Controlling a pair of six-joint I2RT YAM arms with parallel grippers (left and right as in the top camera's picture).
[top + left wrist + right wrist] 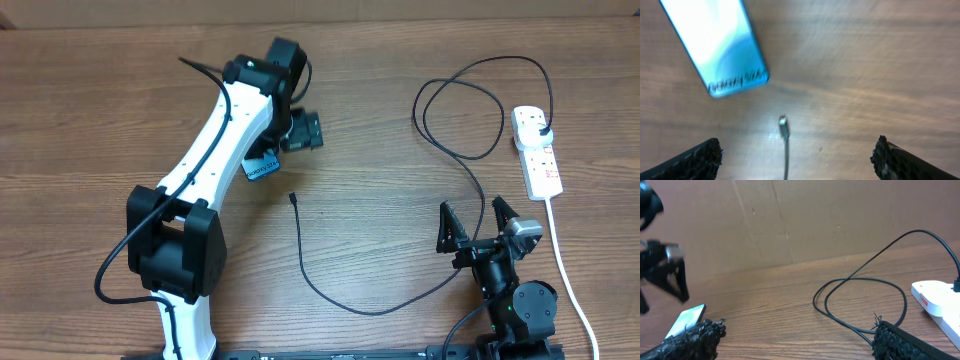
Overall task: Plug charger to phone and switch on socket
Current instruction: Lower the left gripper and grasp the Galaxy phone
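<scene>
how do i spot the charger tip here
Find the white arm on the left, with the blue phone beside it. Close by the phone lies the tip, the loose end of the thin black cable, unlike the socket's thick white cord.

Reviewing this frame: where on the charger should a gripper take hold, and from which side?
Grip the charger just behind its connector tip, coming straight down from above and closing across the cable. That end lies flat, straight and free on the table, with the tip near the phone, so holding close behind the tip should steer it best.
</scene>
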